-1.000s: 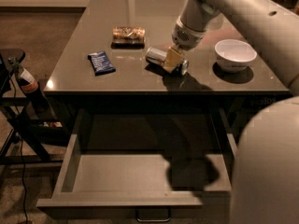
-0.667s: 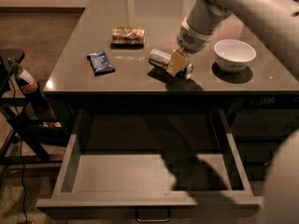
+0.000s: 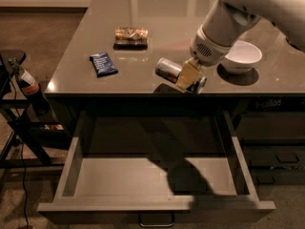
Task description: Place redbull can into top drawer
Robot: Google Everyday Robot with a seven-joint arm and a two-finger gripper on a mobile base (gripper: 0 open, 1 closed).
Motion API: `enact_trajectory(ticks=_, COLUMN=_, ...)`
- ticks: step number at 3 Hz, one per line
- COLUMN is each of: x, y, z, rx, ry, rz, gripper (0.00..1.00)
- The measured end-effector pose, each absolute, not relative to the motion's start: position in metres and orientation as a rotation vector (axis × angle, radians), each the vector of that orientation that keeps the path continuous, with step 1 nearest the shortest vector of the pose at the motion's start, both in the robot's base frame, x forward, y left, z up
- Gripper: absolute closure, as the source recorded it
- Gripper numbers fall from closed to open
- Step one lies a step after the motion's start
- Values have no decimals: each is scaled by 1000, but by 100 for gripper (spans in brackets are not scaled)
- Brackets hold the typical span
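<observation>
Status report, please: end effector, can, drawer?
End effector shut on redbull can, above table's front edge. Top drawer open, empty. Nothing in the way.

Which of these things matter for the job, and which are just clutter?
Job: can, gripped in the claw near the front edge of the table; open top drawer.
Clutter: bowl, blue wrapper, snack bar, bottle at left.

Arm [image 3: 231,20] slants down leftward, hand [image 3: 190,78] (fingers clamped) lowest.
</observation>
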State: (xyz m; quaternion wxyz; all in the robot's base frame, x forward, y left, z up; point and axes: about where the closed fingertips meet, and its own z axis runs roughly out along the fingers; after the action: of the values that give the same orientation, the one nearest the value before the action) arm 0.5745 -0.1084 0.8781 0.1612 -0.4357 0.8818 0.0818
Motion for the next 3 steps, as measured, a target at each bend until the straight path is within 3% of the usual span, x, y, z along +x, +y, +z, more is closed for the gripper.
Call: enact_trajectory(ticks=3, x=488, y=-108, z=871, rx=-1177, ry=2618, rz=295, gripper=100)
